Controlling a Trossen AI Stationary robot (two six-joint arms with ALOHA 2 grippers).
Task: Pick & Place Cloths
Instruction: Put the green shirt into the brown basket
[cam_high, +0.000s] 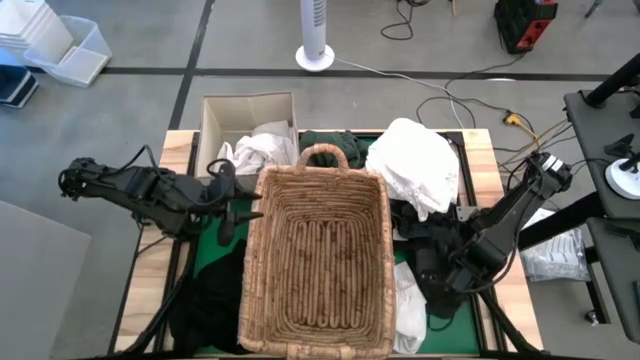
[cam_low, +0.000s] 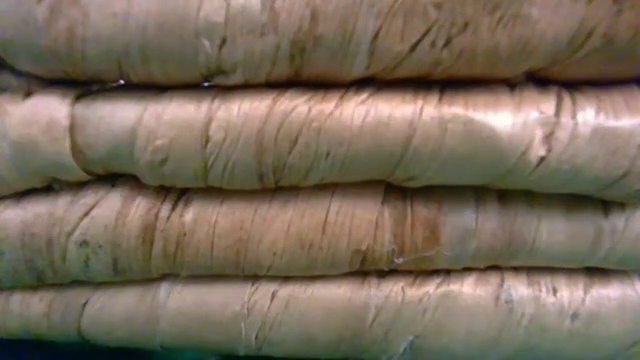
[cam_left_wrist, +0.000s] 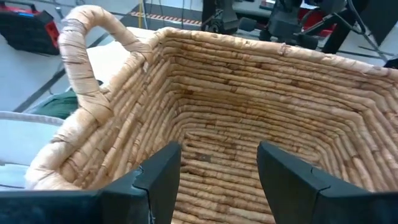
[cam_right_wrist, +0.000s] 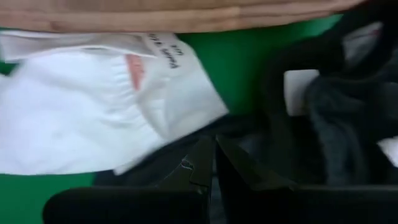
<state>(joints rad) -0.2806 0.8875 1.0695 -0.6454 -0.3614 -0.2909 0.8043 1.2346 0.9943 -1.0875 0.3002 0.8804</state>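
Soft limp cloths ringing empty basket — pinch a bunched fold. Left gripper apart; right gripper together, lower right — holding nothing.

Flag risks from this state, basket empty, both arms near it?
1. The right gripper is shut, low over the dark cloth beside the white cloth; whether fabric is pinched is unclear, so a lift may come up empty.
2. The left gripper is open, pointing into the wicker basket close to its rim; it could nudge the basket.
3. The big white cloth lies against the basket's far right corner; dragging could snag it.
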